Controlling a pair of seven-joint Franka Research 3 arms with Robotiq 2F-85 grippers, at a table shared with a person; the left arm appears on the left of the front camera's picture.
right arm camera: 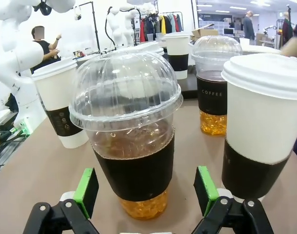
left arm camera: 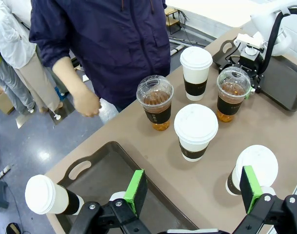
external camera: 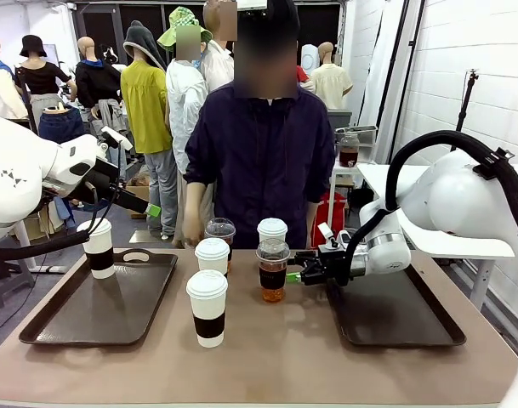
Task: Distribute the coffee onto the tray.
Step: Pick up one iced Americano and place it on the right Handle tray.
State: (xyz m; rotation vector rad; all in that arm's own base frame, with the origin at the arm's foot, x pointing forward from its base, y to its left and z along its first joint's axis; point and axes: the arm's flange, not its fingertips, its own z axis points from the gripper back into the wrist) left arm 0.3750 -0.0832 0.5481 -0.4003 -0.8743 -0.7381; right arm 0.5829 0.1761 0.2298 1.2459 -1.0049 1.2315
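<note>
We find the right gripper released, jaws set wide and grasping nothing. In the right wrist view its green pads flank the near clear cup at frame centre. A gap shows on each side, so we read no contact. We can read no print on this cup's dark band. Upper right of centre, the far clear cup carries the word "COFFEE" in pale capitals on its band. At left, the front white cup bears a small mark on its band that is too small to read.

The front view adds the layout. The right gripper reaches in level from the right, above the inner edge of the right tray. The left gripper is raised at the left of the frame, above the left tray. The tray cup, white with a dark band, stands upright at that tray's far left corner.

The left wrist view looks down from above. The left gripper is also released and empty. Between the trays stand the front white cup, the middle white cup, the back white cup and both clear cups, all on the bare table. The person's hand hangs at upper left, beyond the table edge.
</note>
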